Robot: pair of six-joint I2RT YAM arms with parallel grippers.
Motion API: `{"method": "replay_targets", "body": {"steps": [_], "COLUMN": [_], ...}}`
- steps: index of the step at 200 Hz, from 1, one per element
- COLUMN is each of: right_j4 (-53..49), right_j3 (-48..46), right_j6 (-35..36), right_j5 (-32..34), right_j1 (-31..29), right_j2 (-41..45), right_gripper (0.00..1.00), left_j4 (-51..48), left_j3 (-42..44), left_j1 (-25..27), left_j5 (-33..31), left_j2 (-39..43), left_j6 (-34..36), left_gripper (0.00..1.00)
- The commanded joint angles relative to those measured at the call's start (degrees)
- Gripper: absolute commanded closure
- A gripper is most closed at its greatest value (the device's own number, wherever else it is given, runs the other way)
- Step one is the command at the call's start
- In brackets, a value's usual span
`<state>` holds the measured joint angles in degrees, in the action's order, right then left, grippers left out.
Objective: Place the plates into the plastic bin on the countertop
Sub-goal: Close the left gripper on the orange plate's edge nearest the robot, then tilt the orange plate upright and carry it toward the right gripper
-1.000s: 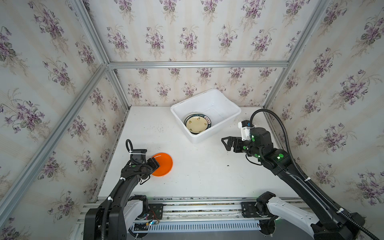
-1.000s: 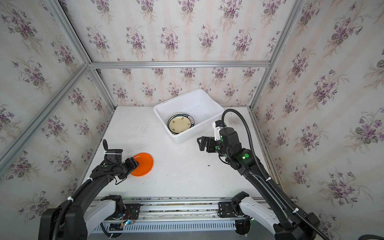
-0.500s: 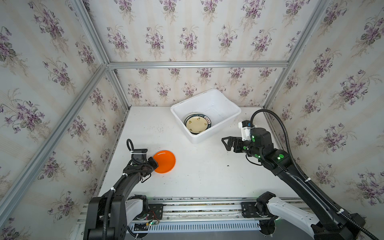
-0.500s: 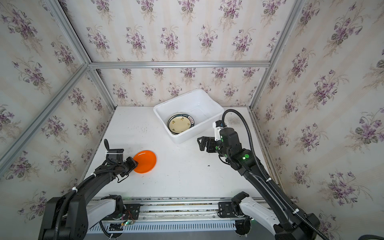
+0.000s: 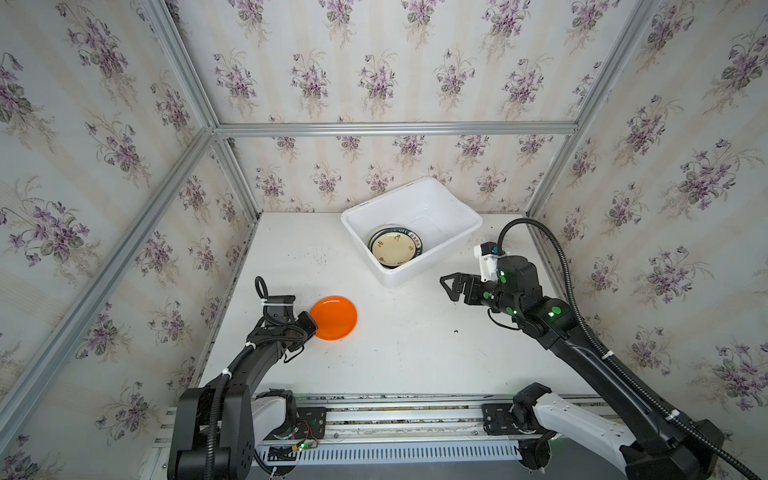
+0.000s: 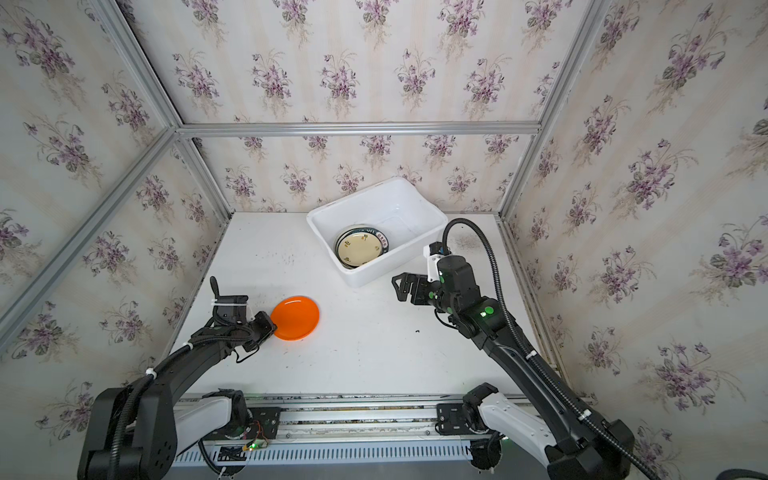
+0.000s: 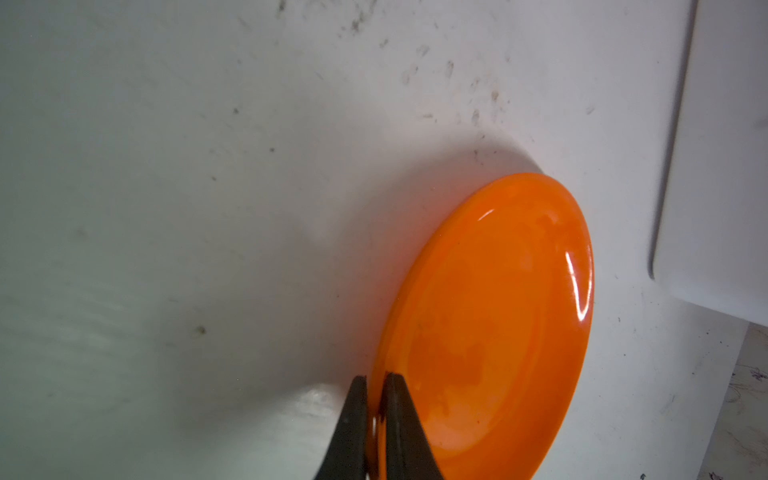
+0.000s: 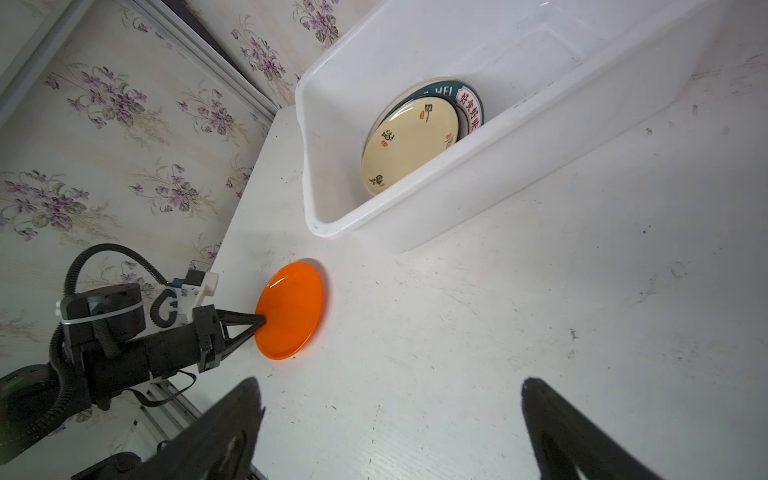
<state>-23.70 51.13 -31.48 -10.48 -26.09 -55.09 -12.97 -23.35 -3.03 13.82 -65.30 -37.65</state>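
An orange plate (image 5: pixel 334 318) (image 6: pixel 296 318) lies at the front left of the countertop (image 5: pixel 415 353). My left gripper (image 5: pixel 312 326) (image 6: pixel 272 328) is shut on its near-left rim. In the left wrist view the two fingers pinch the orange plate (image 7: pixel 490 332) at the rim, at my left gripper (image 7: pixel 375 380). The white plastic bin (image 5: pixel 432 208) (image 8: pixel 415 220) stands at the back centre. It holds a stack of plates (image 5: pixel 395 249) (image 8: pixel 409 147) with a cream one on top. My right gripper (image 5: pixel 446 286) (image 8: pixel 390 384) hovers open and empty in front of the bin's right end.
Aluminium framing and flowered wall panels close in the countertop on the left, back and right. A rail with both arm bases (image 5: pixel 374 415) runs along the front edge. Dark scuff specks (image 5: pixel 320 257) mark the white surface.
My left gripper has closed on the orange plate's rim, and the plate has shifted a little to the right and toward the back. The right arm has stayed still and open.
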Motion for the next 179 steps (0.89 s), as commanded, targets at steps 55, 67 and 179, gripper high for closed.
{"method": "replay_targets", "body": {"steps": [55,67,179], "right_j4": [4.32,4.7,14.55], "right_j3": [-3.02,-3.96,-7.91], "right_j6": [-6.0,-6.26,-13.74], "right_j5": [-9.44,-9.58,-14.13], "right_j1": [4.65,5.57,5.92], "right_j2": [0.3,0.91,-0.55], "right_gripper": [0.01,0.01,0.0], "left_j4": [-4.33,-4.65,-8.21], "left_j3": [-0.7,-1.0,-9.82], "left_j1": [0.09,0.14,12.99], "left_j5": [4.6,5.72,2.44], "left_j2": [7.52,9.08,16.27], "left_j6": [-1.47,-2.19,-10.27], "left_gripper": [1.0,1.0,1.0]}}
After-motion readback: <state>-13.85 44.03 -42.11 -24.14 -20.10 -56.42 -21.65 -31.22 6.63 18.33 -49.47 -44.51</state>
